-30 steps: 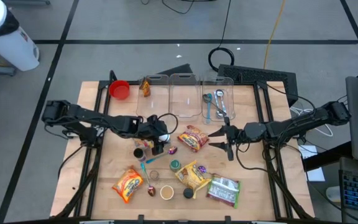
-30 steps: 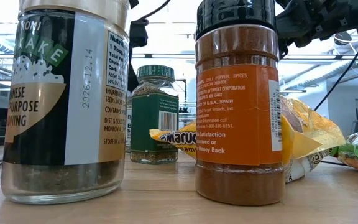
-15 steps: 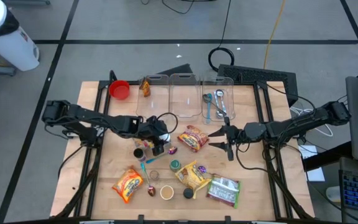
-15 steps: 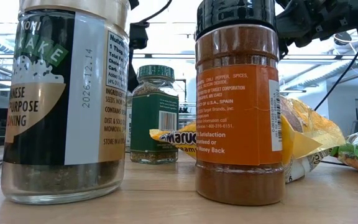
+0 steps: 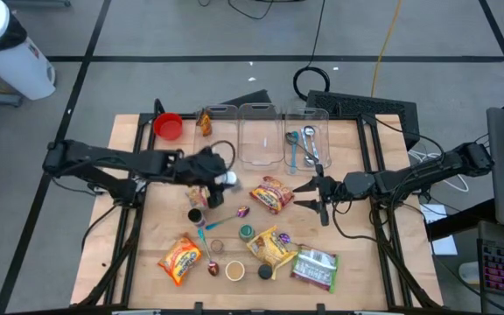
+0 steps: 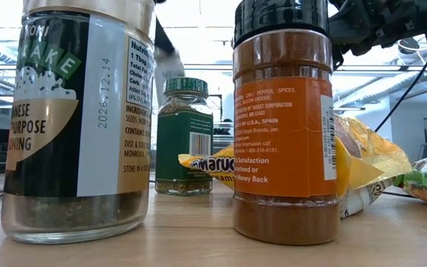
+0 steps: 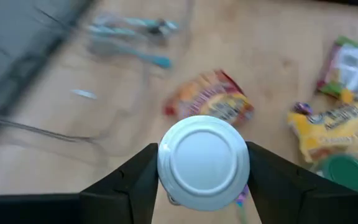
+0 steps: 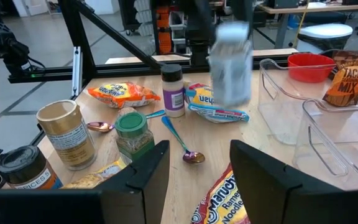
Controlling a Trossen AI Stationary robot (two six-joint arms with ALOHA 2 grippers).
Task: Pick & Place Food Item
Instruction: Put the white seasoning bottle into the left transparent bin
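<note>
You're clamping a white-lidded jar [image 7: 203,163] in the left gripper [image 5: 220,178], lifted off the table [image 5: 147,254] just in front of three clear bins [image 5: 265,133]. Right gripper [image 5: 307,194] is hanging right of the ramen packet [image 5: 272,193], fingers parted, holding nothing. Counting: at least three ramen packets, three spoons inside the rightmost bin, one red bowl [image 5: 168,126] left of the bins.
</note>
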